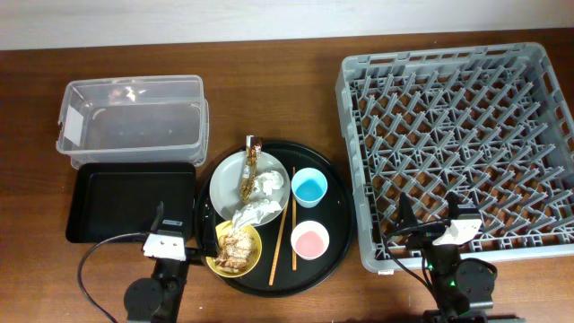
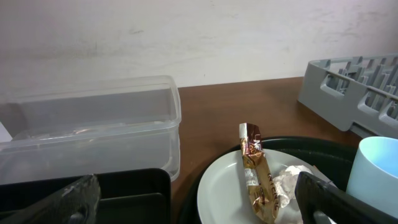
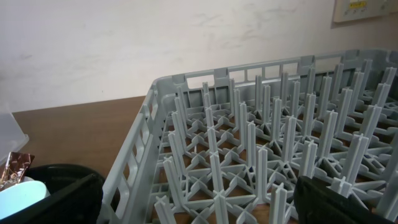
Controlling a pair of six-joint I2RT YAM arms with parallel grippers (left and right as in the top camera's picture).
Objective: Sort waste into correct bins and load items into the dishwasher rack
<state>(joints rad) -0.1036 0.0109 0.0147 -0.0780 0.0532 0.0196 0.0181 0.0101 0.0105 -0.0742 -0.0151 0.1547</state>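
Both end effectors hang at the bench's near edge, jaws spread wide and holding nothing. The left end effector is over the near right corner of the shallow black tray, just beside the round black tray's left rim. The right end effector is over the near wall of the dishwasher rack.

The clear tub lies just behind the shallow tray. On the round tray, a grey plate carries napkins and a brown foil wrapper. The yellow bowl holds food scraps. Chopsticks lie left of the blue cup and the pink cup. The round tray's right rim lies just beside the rack's left wall, and open bench runs behind.
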